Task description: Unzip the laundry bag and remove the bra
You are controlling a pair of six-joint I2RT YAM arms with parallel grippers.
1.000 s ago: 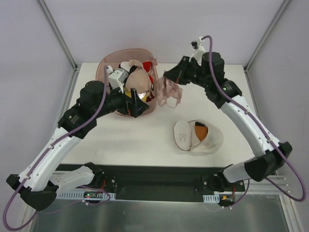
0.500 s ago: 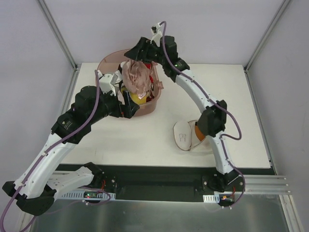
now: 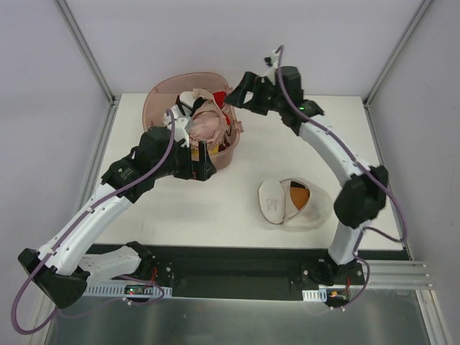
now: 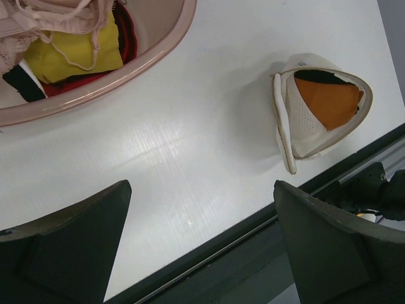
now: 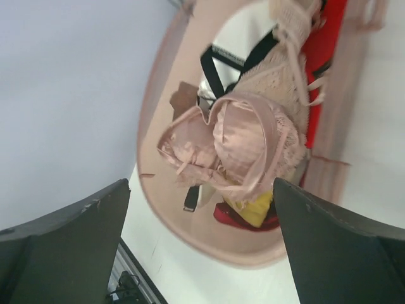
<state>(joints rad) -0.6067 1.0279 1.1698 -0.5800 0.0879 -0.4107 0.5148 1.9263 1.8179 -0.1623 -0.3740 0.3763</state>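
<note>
Right arm had pulled back from above the pink tub (image 3: pixel 154 108) since half a second earlier, and the bra (image 3: pixel 208 126) no longer hung from it. Right gripper (image 3: pixel 233 97) sat by the tub's far right rim, fingers spread wide, holding nothing. Bra lay on top of the clothes pile inside the tub. Left gripper (image 3: pixel 201 154), likewise spread and empty, hovered at the tub's near rim. Laundry bag (image 3: pixel 295 203) lay gaping on the table (image 3: pixel 215 208), well apart from the tub, orange fabric showing inside.
</note>
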